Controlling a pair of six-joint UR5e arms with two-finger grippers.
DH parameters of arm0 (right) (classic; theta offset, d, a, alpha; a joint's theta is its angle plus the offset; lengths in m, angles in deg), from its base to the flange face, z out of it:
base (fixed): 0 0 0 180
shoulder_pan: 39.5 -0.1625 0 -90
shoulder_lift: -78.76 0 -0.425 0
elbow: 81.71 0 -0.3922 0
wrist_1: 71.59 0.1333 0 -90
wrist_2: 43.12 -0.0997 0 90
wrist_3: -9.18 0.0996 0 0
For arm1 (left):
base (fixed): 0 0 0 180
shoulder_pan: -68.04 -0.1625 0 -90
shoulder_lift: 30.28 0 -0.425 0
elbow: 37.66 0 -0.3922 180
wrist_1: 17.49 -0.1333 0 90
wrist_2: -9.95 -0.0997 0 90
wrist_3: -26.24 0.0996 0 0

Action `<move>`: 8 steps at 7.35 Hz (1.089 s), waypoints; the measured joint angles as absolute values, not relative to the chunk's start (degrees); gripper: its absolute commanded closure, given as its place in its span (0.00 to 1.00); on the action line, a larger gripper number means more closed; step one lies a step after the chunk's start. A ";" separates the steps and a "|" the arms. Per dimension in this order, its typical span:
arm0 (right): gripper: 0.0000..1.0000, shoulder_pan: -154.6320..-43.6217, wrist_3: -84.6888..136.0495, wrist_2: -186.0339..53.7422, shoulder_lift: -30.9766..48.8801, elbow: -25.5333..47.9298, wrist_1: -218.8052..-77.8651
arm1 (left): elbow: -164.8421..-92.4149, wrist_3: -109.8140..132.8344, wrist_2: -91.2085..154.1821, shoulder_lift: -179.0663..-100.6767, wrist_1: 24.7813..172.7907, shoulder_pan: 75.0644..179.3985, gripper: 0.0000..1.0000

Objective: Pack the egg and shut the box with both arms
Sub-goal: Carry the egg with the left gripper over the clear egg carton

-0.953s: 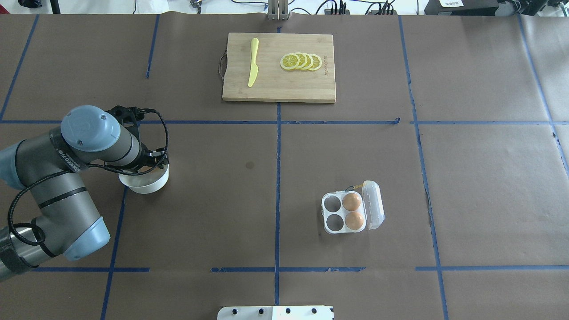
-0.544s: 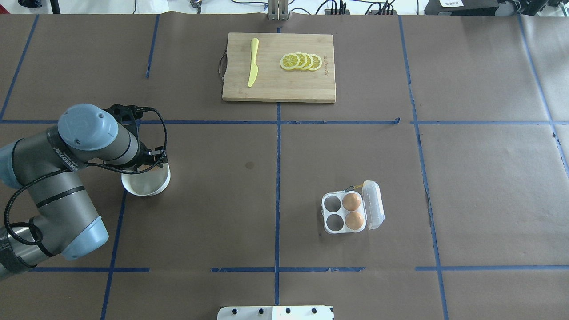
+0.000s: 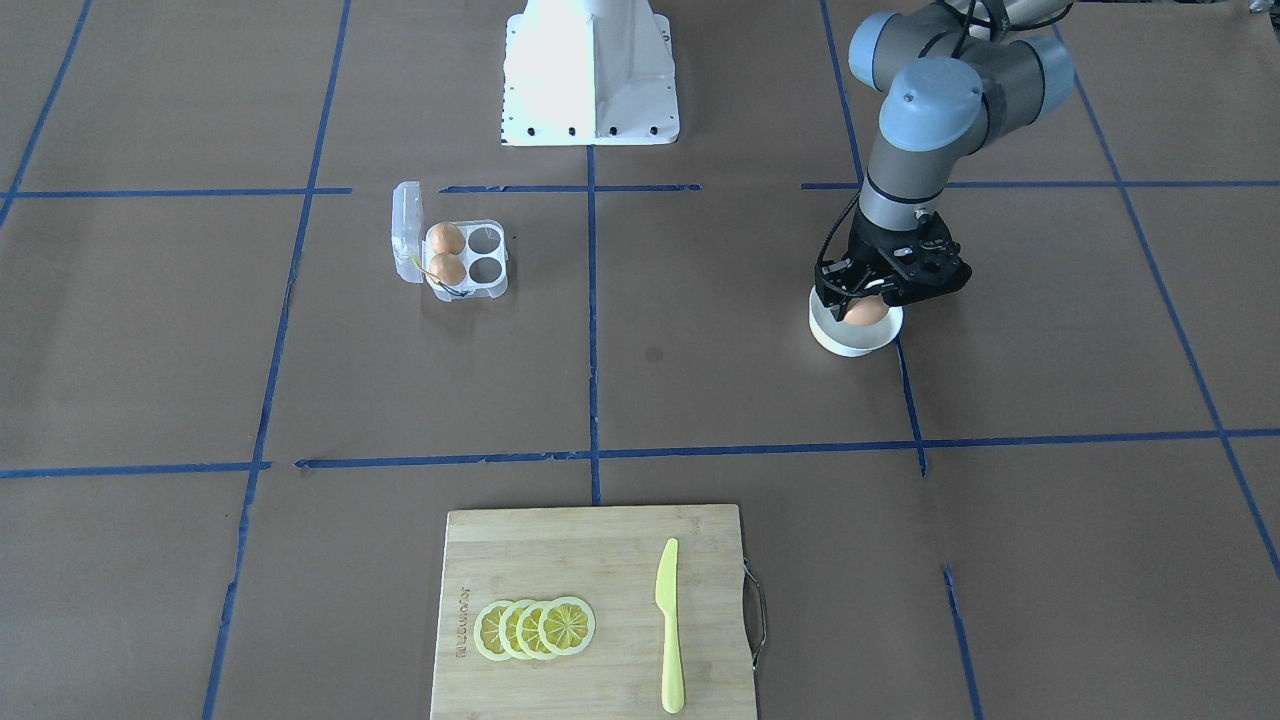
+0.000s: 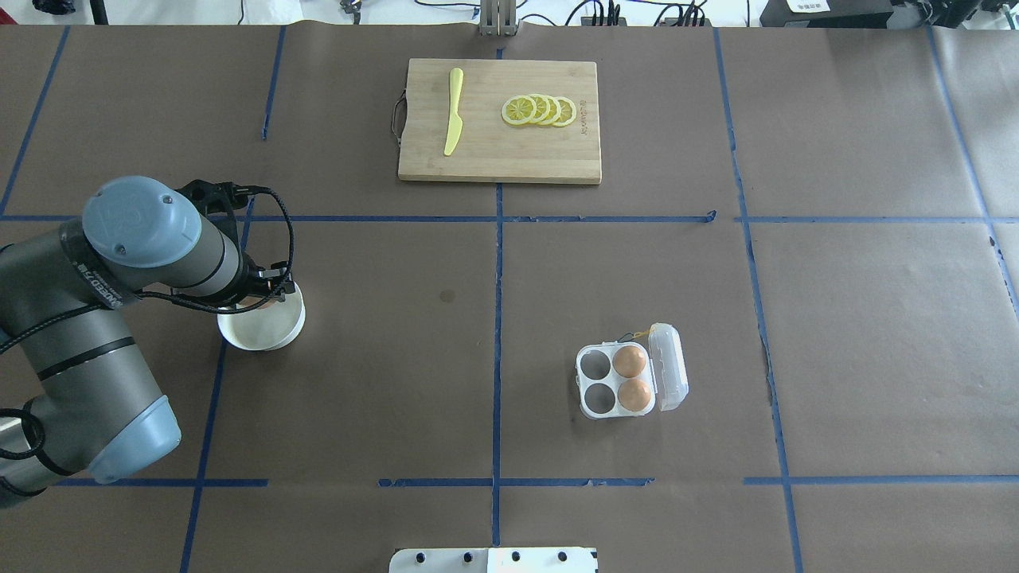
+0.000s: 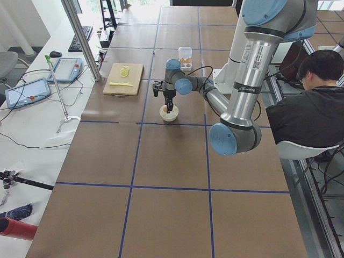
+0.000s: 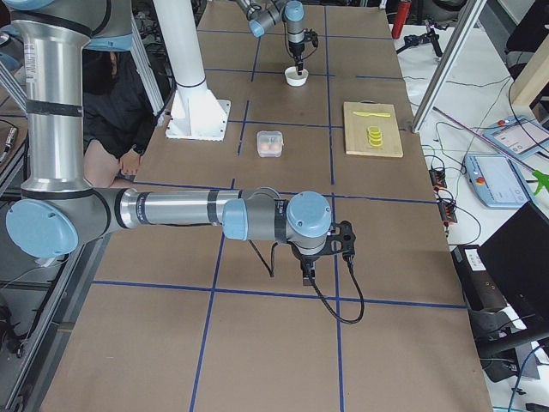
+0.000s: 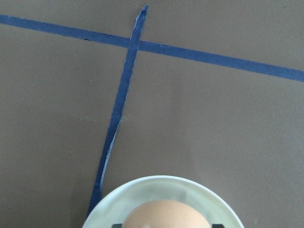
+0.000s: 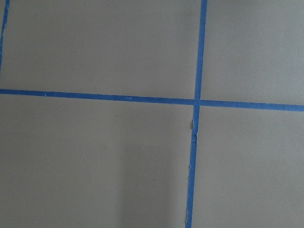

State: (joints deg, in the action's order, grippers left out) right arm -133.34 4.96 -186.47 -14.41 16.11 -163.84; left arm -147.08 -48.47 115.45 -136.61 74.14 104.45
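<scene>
Exterior front-facing gives the clearest look at the left gripper (image 3: 866,303): its black fingers are clamped on the egg (image 3: 866,313), one at each side. The egg hangs over the mouth of the white bowl (image 3: 850,346). Whether its underside touches the bowl cannot be told from here. In the left wrist view only the egg's top shows, cut off by the lower edge. The fingers (image 7: 119,225) are mere dark slivers flanking it, with the bowl's rim curving round in front. From overhead the wrist and its cables cover the fingers and most of the bowl's far rim. The exterior left view shows this arm in mid-frame, its fingers at the white bowl.

The right gripper (image 6: 307,273) appears only in the exterior right view, pointing down above the table. I cannot tell whether its fingers are apart or together. Its own camera sees nothing but brown table covering and blue tape lines.

The box (image 4: 581,383) lies well apart from the bowl, toward the robot's right. Its clear lid (image 4: 669,368) is open on the right side. Two other eggs (image 4: 630,360) fill the cells beside the lid, and the two left cells hold nothing. A thin yellow strand (image 4: 639,333) shows at the far corner. Across the table lies a cutting board (image 4: 493,155) with a yellow knife (image 4: 453,111) and lemon slices (image 4: 540,110).
</scene>
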 measured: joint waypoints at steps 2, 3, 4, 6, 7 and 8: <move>0.00 -133.34 4.96 -186.47 -14.40 16.11 -163.86 | -151.95 -48.63 115.37 -138.52 69.27 104.23 1.00; 0.00 -133.33 4.96 -186.47 -14.40 16.12 -163.85 | -152.60 -49.38 115.85 -141.86 68.97 104.03 1.00; 0.00 -133.31 4.96 -186.47 -14.40 16.11 -163.82 | -152.44 -51.61 116.94 -145.30 70.97 103.72 1.00; 0.00 -133.31 4.96 -186.47 -14.40 16.00 -163.79 | -148.57 -61.76 120.36 -149.15 88.72 102.26 1.00; 0.00 -133.31 4.96 -186.47 -14.42 15.92 -163.80 | -145.14 -67.84 121.12 -150.27 99.90 100.52 1.00; 0.00 -133.33 4.96 -186.47 -14.46 15.88 -163.84 | -140.86 -72.16 121.19 -152.34 108.82 98.09 1.00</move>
